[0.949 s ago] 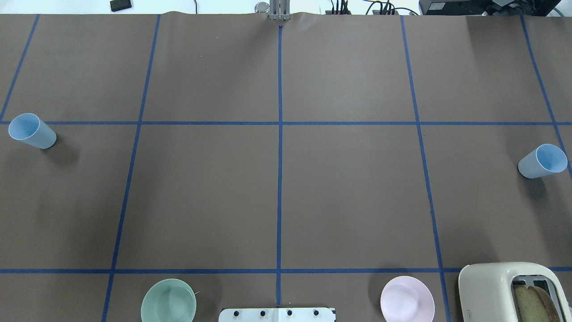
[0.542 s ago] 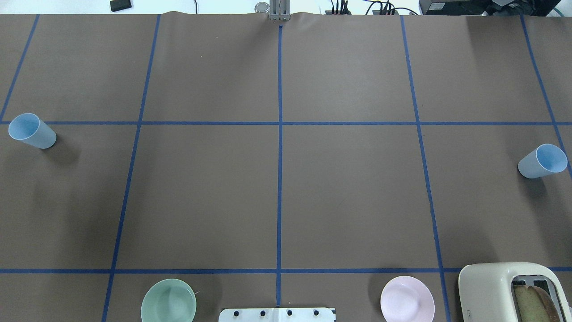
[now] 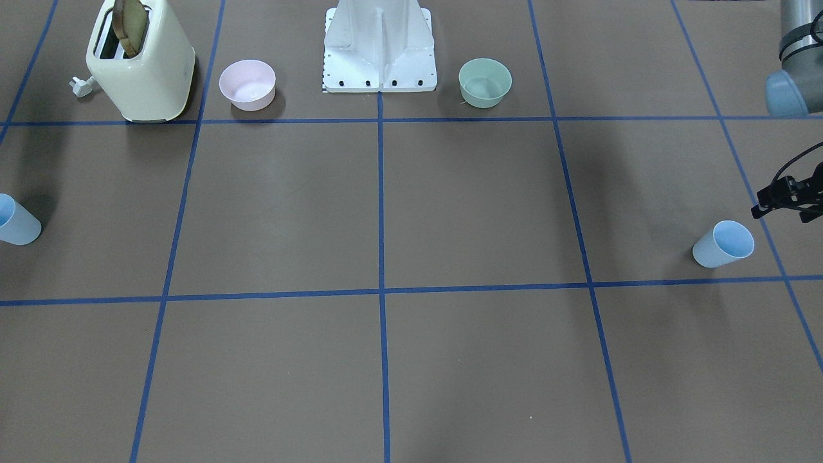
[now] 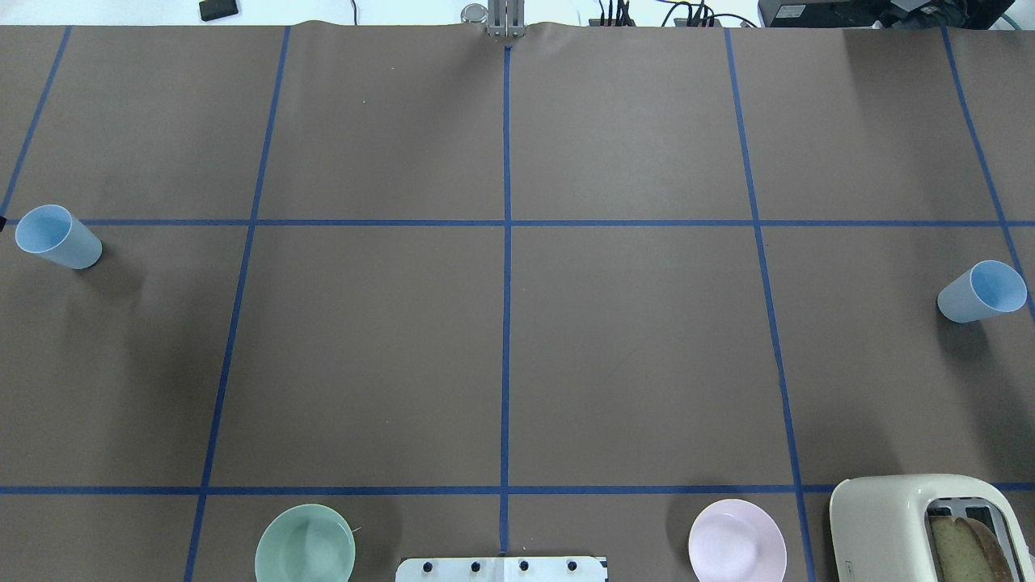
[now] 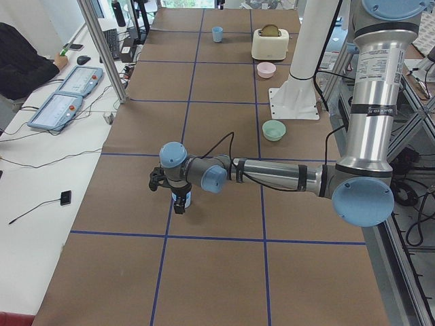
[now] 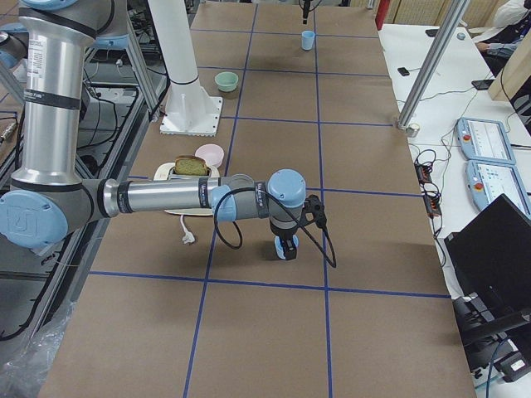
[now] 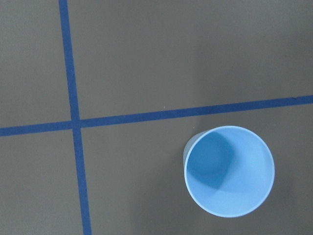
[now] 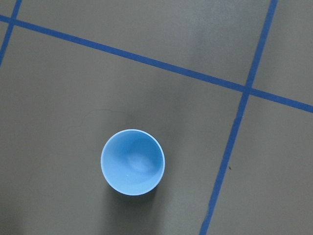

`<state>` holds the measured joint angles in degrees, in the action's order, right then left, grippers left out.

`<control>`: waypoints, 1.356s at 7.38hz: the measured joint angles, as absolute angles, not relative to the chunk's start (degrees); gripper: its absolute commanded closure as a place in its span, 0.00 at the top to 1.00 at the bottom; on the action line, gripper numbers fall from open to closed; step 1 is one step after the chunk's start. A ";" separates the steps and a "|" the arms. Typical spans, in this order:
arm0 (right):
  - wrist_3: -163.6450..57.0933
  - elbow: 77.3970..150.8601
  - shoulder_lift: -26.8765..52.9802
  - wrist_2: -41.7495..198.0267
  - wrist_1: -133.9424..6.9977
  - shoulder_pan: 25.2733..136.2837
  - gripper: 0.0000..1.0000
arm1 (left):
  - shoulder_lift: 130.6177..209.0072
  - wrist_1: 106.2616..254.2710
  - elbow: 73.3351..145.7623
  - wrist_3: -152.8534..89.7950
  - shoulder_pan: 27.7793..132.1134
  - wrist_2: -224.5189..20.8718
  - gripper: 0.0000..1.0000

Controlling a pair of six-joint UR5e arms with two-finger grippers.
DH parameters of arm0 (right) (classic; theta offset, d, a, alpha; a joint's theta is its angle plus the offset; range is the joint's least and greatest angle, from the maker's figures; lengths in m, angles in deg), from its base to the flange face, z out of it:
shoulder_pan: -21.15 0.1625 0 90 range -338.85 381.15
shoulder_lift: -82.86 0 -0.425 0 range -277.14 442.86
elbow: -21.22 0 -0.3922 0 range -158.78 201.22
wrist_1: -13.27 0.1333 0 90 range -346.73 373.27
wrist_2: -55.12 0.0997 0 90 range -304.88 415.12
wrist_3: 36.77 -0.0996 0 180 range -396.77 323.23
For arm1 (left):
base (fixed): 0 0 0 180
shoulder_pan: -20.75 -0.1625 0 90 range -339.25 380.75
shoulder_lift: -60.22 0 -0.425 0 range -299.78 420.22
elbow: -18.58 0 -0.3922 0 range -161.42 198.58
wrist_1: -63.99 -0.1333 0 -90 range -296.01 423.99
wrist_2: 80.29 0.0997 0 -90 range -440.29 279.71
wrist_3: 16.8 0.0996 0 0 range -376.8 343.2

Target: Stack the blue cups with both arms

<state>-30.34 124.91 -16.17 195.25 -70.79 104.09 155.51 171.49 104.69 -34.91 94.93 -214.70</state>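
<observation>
Two pale blue cups stand upright and far apart. One is near the table's left edge [image 4: 57,236], on the right in the front view [image 3: 723,244]. The other is near the right edge [image 4: 981,291]. My left gripper [image 5: 179,204] hangs just above the left cup, which fills the lower right of the left wrist view [image 7: 229,171]. My right gripper [image 6: 284,247] hangs over the right cup, seen from above in the right wrist view [image 8: 132,162]. No fingers show in the wrist views. Both grippers are open.
A cream toaster [image 4: 930,529] holding a bread slice, a pink bowl [image 4: 737,540] and a green bowl [image 4: 305,543] stand along the near edge beside the white base mount [image 4: 501,568]. Blue tape lines grid the brown table.
</observation>
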 measured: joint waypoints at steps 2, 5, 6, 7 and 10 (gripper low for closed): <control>-32.34 124.92 -16.75 195.15 -68.02 102.01 0.98 | 157.20 174.07 102.19 -37.46 93.75 -214.73 0.89; -33.27 124.80 -16.81 195.07 -66.44 99.45 0.98 | 157.57 175.13 101.22 -38.71 91.88 -214.70 0.76; -33.32 124.78 -16.81 195.05 -66.35 98.83 0.98 | 157.59 175.72 100.40 -38.77 91.28 -214.73 0.73; -33.34 124.78 -16.81 195.04 -66.33 98.42 0.98 | 157.75 176.52 99.38 -38.82 90.94 -214.75 0.59; -33.35 124.77 -16.58 194.04 -66.27 97.08 0.98 | 158.63 177.40 97.45 -38.86 90.67 -214.78 0.00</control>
<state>-33.35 124.77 -16.58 194.04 -66.27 97.08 158.63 177.40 97.45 -38.86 90.67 -214.78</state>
